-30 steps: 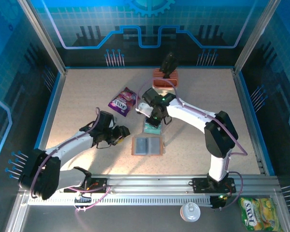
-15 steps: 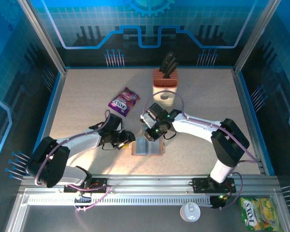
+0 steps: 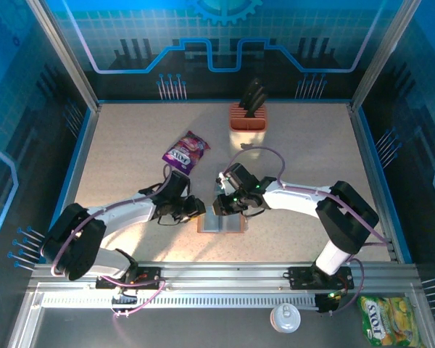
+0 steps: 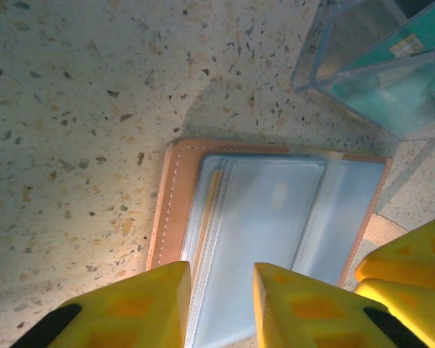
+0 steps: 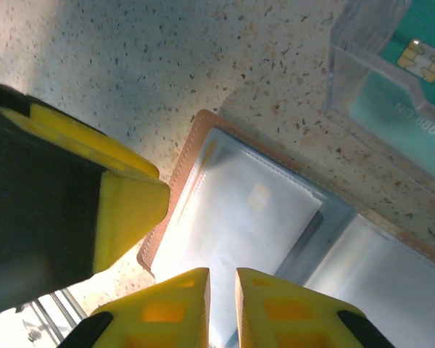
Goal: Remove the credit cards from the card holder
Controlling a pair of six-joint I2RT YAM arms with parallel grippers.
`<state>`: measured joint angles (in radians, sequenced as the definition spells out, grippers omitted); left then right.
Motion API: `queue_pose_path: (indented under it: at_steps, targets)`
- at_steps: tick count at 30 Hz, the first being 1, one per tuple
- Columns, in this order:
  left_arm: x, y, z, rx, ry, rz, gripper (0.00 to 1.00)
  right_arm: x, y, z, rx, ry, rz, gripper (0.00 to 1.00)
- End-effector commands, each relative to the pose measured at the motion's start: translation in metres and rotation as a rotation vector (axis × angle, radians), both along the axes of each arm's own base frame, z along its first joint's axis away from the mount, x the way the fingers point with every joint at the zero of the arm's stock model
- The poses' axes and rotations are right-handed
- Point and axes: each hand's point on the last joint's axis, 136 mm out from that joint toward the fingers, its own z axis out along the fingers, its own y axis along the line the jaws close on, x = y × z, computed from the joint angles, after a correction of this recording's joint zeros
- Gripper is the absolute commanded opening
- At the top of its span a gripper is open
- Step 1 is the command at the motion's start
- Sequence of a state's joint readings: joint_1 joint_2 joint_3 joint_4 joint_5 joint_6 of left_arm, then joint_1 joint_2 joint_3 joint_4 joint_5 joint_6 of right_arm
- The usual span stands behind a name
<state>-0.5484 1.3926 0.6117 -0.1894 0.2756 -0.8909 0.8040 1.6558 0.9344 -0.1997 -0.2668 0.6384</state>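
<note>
The card holder (image 3: 230, 225) (image 4: 275, 210) (image 5: 261, 217) lies open and flat on the table, its brown rim around grey-blue pockets. A thin tan-orange edge (image 4: 210, 210) peeks from its left pocket. My left gripper (image 3: 196, 208) (image 4: 221, 290) is low over the holder's left edge, open, with the pocket seam in the gap. My right gripper (image 3: 219, 206) (image 5: 222, 290) is over the same half, shut to a thin slit with nothing seen in it. One teal credit card (image 5: 413, 51) (image 4: 409, 43) with a gold chip lies in a clear plastic sleeve (image 4: 362, 80) just behind the holder.
A purple snack packet (image 3: 185, 152) lies at the back left and a knife block (image 3: 247, 116) stands at the back centre. The two grippers are close together: the left finger (image 5: 123, 210) shows in the right wrist view, the right fingers (image 4: 413, 268) in the left wrist view.
Both grippers have come in onto the card holder, the left from the left and the right from the sleeve behind it. The left jaws have narrowed.
</note>
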Motion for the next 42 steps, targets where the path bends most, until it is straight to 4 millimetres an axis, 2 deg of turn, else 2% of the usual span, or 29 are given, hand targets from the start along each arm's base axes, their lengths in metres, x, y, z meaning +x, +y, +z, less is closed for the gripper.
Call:
queue_pose_path:
  at_steps: [1, 6, 18, 42]
  targets:
    - [-0.005, 0.004, -0.005, 0.033, 0.007, 0.002, 0.25, -0.008, 0.002, 0.004, 0.008, 0.037, -0.016, 0.18]
    - [-0.008, 0.006, -0.009, 0.041, 0.018, 0.004, 0.17, -0.013, 0.002, 0.000, 0.004, 0.072, -0.013, 0.20]
    - [-0.014, 0.006, -0.022, 0.055, 0.056, -0.004, 0.11, -0.016, 0.009, -0.008, 0.044, 0.129, -0.035, 0.27]
    - [-0.018, 0.010, -0.033, 0.097, 0.085, -0.019, 0.10, -0.032, 0.019, -0.027, 0.071, 0.259, -0.046, 0.31]
